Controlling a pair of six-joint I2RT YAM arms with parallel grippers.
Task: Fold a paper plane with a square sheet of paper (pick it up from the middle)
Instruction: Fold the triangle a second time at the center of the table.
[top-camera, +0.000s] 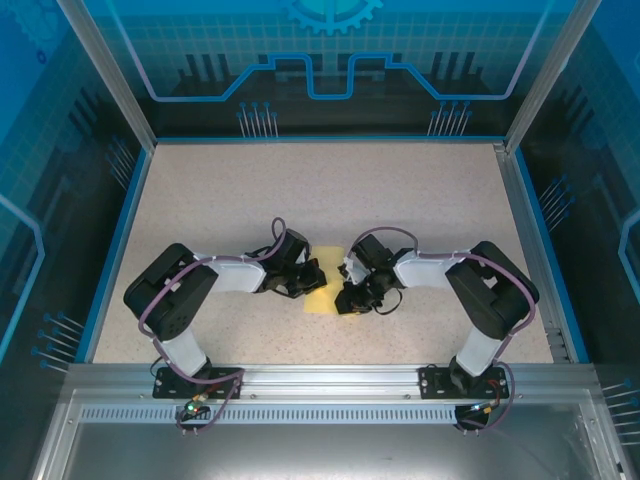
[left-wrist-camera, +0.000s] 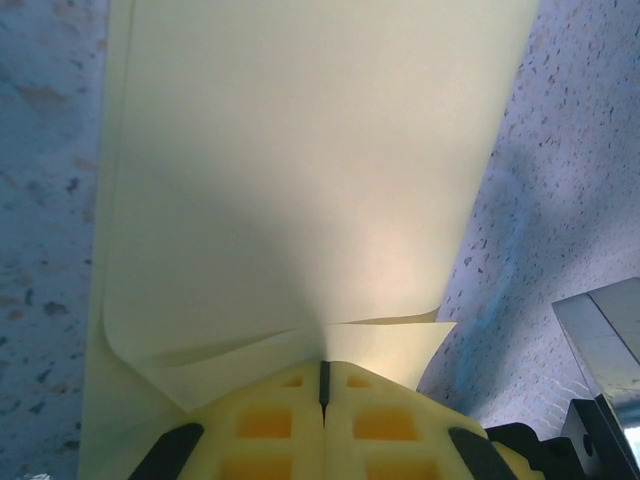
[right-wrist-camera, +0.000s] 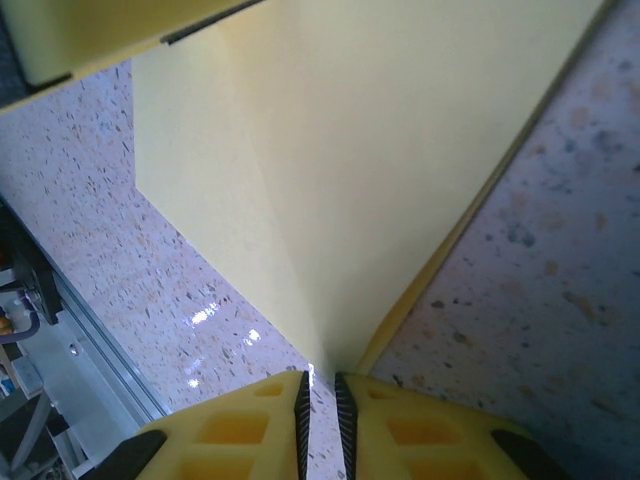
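Two arms, two grippers, one sheet. On the left, the left gripper (left-wrist-camera: 323, 372) is clenched, pads pressed flat together. It nips the left edge of the square sheet of paper (left-wrist-camera: 300, 180), which curls up in two layers right at the tips. The sheet lies on the speckled table (top-camera: 400, 190), toward its near side, between both grippers: pale yellow, plain, a soft crease running through it. On the right, the right gripper (right-wrist-camera: 320, 385) is partly open, at the paper's folded corner.
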